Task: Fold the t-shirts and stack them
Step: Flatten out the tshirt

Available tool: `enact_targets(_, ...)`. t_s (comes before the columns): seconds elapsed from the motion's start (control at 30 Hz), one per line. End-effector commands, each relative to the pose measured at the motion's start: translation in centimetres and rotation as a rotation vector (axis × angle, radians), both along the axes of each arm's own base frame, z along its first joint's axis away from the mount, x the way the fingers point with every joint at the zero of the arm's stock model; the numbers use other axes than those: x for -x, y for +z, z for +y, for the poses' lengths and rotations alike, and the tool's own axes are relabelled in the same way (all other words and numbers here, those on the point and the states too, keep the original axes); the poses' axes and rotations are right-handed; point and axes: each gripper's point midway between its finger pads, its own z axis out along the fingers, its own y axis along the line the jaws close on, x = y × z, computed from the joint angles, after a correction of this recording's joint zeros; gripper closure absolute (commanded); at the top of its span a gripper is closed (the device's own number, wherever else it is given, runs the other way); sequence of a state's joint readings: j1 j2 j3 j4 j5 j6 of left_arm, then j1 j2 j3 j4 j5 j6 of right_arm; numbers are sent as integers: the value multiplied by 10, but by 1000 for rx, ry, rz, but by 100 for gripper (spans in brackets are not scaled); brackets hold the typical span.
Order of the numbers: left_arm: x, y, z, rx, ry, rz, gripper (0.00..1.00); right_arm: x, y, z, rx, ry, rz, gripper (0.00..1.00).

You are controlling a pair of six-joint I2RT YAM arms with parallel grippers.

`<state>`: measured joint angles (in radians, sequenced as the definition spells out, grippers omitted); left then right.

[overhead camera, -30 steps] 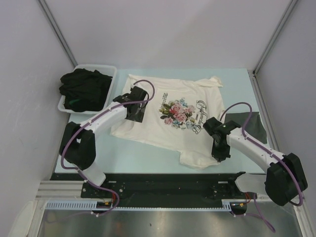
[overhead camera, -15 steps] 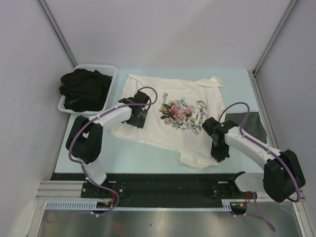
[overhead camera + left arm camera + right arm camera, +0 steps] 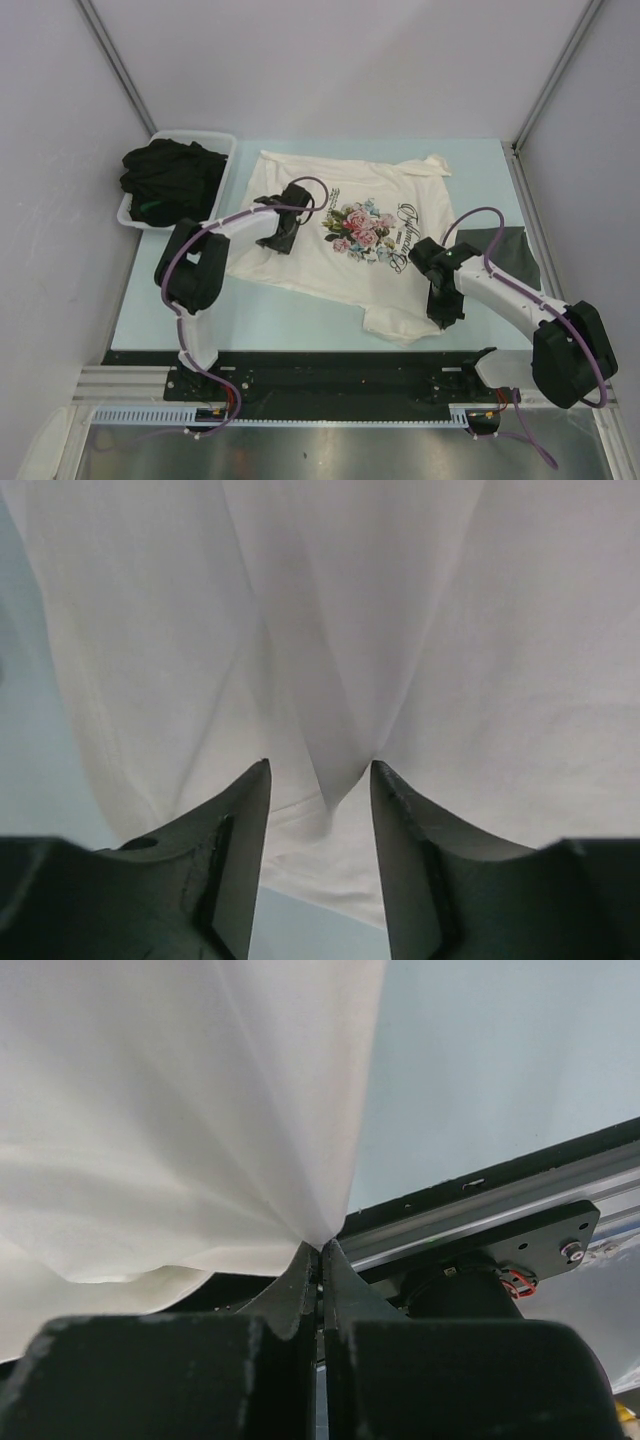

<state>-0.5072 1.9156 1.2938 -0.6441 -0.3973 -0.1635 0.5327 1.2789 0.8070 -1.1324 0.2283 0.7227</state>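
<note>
The cream-white t-shirt (image 3: pixel 350 235) with the pink rose print lies spread on the pale blue table. My left gripper (image 3: pixel 283 240) is over its left part, jaws open, with a raised fold of the cream cloth (image 3: pixel 340 750) between the fingers. My right gripper (image 3: pixel 441 312) is at the shirt's near right edge, shut on a pinch of the cream cloth (image 3: pixel 250 1140), which it holds lifted. A dark grey t-shirt (image 3: pixel 500 255) lies flat at the right, partly under the right arm. Black t-shirts (image 3: pixel 165 180) are heaped in the tub.
A white plastic tub (image 3: pixel 222 150) stands at the back left of the table. White walls enclose the table (image 3: pixel 280 315) on three sides. A black rail (image 3: pixel 330 370) runs along the near edge, also in the right wrist view (image 3: pixel 480 1200).
My left gripper has come down towards the shirt's left part, moving only slightly sideways. My right gripper has stayed still while holding the shirt's edge.
</note>
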Motion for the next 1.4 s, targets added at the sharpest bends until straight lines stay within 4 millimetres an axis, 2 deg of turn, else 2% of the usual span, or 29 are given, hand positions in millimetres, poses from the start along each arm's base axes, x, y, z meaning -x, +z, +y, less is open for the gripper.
enact_targets(0.0,-28,18,-4,-5,-5,-82,55,6,0,-5,25,3,21,100)
enact_targets(0.03,-29,18,-2,-6,-1,-82,63,6,0,-5,23,2,24,100)
enact_targets(0.13,-31,16,3,-14,13,-74,78,6,-1,-4,26,8,28,100)
enact_targets(0.2,-31,14,4,-15,16,-69,83,5,-2,-3,22,9,28,100)
enact_targets(0.3,-32,13,7,-24,21,-66,97,5,-4,-3,21,13,33,100)
enact_targets(0.37,-33,14,12,-39,30,-68,100,5,-4,-3,21,13,37,100)
enact_targets(0.6,-48,37,54,-100,119,-116,100,7,-7,-1,14,21,52,100)
enact_targets(0.77,-60,54,99,-169,208,-145,100,7,-7,-1,11,24,51,100)
enact_targets(0.93,-67,56,135,-211,283,-142,100,8,-8,-1,9,30,59,100)
enact_targets(1.07,-75,58,147,-228,305,-146,100,8,-8,0,7,34,60,100)
enact_targets(1.27,-77,41,149,-236,301,-95,100,9,-8,0,6,43,68,100)
enact_targets(1.33,-75,38,147,-227,299,-88,93,9,-8,0,4,43,68,100)
enact_targets(1.37,-73,37,147,-224,302,-83,83,9,-9,0,8,40,71,100)
